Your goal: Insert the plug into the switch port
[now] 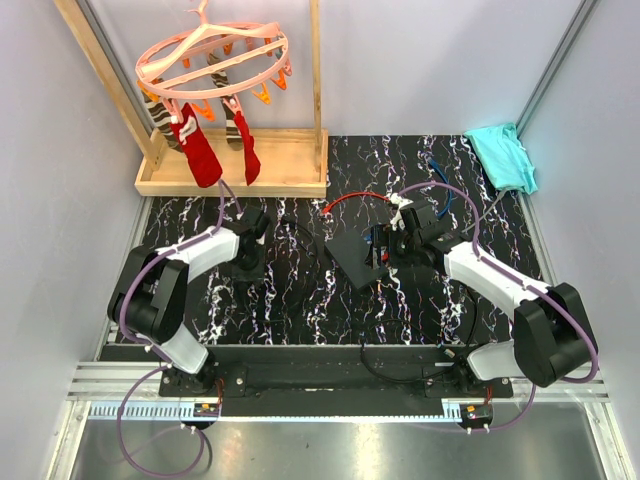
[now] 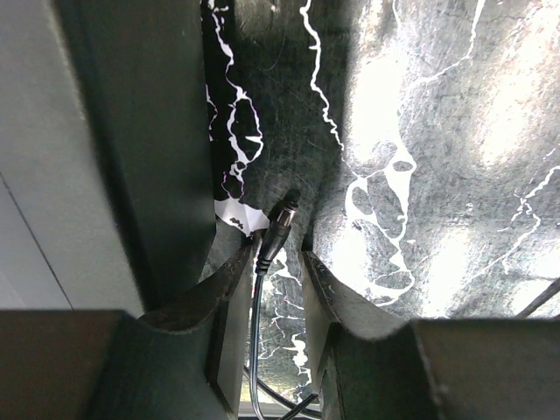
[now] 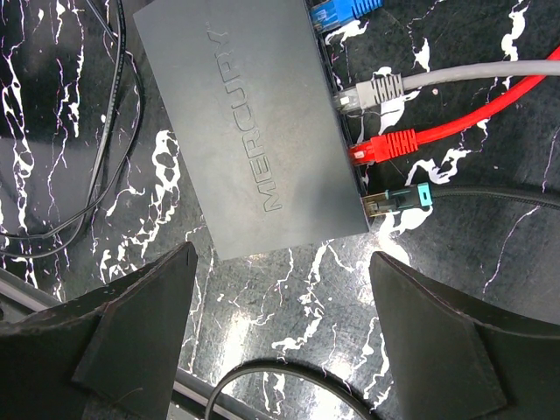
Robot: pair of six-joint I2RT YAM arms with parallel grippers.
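Left end effector (image 2: 273, 261): narrow, around the plug's cable end but not gripping it, with the barrel tip poking out past the fingertips over the marbled desk (image 2: 437, 131). A narrow black block (image 1: 248, 265) lies just beside it.

Centre-right: the switch (image 3: 249, 131) lies flat and skewed, well apart from the plug. Four cables (image 3: 420, 136) are seated along one thin edge. The plug's own port cannot be made out.

Right end effector (image 3: 282, 254): wide, holding nothing, hovering above the switch's near corner.
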